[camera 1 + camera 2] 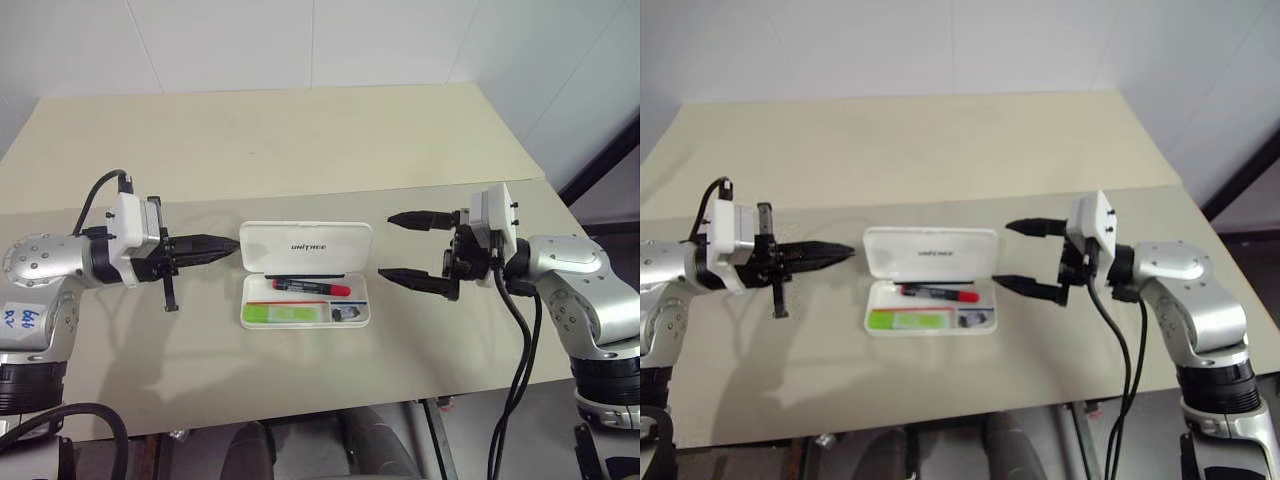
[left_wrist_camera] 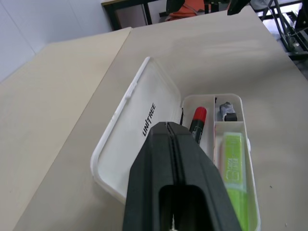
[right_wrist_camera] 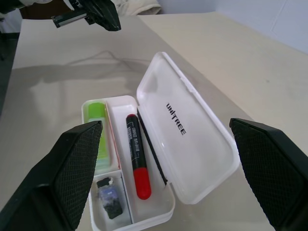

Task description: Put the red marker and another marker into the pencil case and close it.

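The white pencil case (image 1: 252,318) lies open in the middle of the table, its lid (image 1: 305,247) with "UNITREE" on it tilted back. Inside it lie the red marker (image 1: 312,287), dark with a red cap, the lime-green highlighter (image 1: 284,313) in the front compartment, and a small dark grey clip (image 1: 346,313). My left gripper (image 1: 232,244) hovers just left of the lid's edge, shut with nothing between its fingers. My right gripper (image 1: 396,246) hovers to the right of the case, open and empty, its fingers pointing at the case.
The case sits on a beige table (image 1: 300,150) whose front edge (image 1: 300,415) runs near my body. A seam (image 1: 300,195) crosses the tabletop behind the case. A black cable (image 1: 515,380) hangs from my right arm.
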Available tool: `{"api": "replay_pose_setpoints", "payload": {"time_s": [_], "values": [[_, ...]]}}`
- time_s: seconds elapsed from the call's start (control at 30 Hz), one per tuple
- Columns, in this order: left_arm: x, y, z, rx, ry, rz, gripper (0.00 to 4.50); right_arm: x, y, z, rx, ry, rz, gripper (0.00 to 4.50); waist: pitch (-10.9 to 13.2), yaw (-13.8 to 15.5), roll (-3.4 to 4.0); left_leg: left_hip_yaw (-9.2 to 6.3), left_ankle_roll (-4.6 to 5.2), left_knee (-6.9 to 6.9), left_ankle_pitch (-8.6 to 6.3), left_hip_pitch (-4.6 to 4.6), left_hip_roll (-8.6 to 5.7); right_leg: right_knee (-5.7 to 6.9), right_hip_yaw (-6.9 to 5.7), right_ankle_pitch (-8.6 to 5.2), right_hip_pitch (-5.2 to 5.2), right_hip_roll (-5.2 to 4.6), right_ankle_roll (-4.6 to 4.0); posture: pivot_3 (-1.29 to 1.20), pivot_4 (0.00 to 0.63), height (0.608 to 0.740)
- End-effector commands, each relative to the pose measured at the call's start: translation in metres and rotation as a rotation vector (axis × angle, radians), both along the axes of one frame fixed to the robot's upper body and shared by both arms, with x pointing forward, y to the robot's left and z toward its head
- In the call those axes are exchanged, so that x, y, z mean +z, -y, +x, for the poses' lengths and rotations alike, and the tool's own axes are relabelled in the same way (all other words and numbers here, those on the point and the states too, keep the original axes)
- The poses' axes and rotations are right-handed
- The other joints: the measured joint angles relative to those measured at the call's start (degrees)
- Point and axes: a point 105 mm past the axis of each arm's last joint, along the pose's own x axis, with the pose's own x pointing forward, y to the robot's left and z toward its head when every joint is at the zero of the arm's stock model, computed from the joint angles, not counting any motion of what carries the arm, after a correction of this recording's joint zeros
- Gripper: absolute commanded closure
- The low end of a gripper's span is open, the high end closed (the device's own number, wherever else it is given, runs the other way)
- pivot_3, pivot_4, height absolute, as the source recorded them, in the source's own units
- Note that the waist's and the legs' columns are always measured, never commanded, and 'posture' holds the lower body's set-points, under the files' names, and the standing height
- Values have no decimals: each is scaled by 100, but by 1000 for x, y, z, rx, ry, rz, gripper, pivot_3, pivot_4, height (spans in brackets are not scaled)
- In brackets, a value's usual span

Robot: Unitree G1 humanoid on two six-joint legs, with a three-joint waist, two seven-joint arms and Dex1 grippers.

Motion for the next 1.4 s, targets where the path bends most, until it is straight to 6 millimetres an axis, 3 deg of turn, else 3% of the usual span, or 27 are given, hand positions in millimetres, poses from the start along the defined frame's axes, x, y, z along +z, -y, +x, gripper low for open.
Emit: {"api": "replay_pose_setpoints", "payload": {"time_s": [0.03,0.2,0.37,0.6,0.77,0.9,1.07,1.27,1.4], "values": [[23,-7,9,84,69,-122,4451,14,3,1,-10,79,21,0,0,4,0,-1,0,1,0,0,0,0,0,0,1,0,0,0,150,740],[35,-17,25,200,128,-180,4451,16,3,4,-19,95,24,0,0,-11,0,-2,0,2,0,0,0,1,-1,20,2,0,37,0,150,740],[13,-16,42,278,71,-82,4451,20,3,6,-19,103,26,0,0,-14,1,-2,0,-2,0,1,-1,0,-1,20,1,1,37,0,150,740],[-26,-15,49,301,-83,49,4451,23,2,6,-20,117,29,0,0,-23,1,-2,0,-3,0,-2,-1,-1,-1,20,-1,1,37,0,150,740],[-30,-12,54,295,-91,58,4451,22,0,5,-22,112,33,0,0,-15,1,-2,0,-2,0,-2,-1,-1,-1,20,0,0,36,0,150,740],[-26,-6,53,263,-78,21,4451,22,-1,4,-22,113,37,0,0,-7,1,-2,0,-3,0,-2,-1,-1,-1,20,0,0,36,0,150,740],[-1,2,36,143,-9,-127,4451,22,0,4,-29,113,37,0,0,8,1,-3,-1,-3,0,-4,-1,-2,-1,20,0,0,36,0,150,740],[6,-7,46,223,52,-153,4451,21,-1,5,-30,109,39,0,1,3,1,-3,-1,-1,0,-1,-1,0,-1,20,2,0,37,0,150,740],[6,-15,63,331,70,-149,4451,21,-1,5,-30,110,33,0,1,17,1,-3,-1,3,0,-2,-2,-1,0,22,3,0,41,0,150,740]]}}
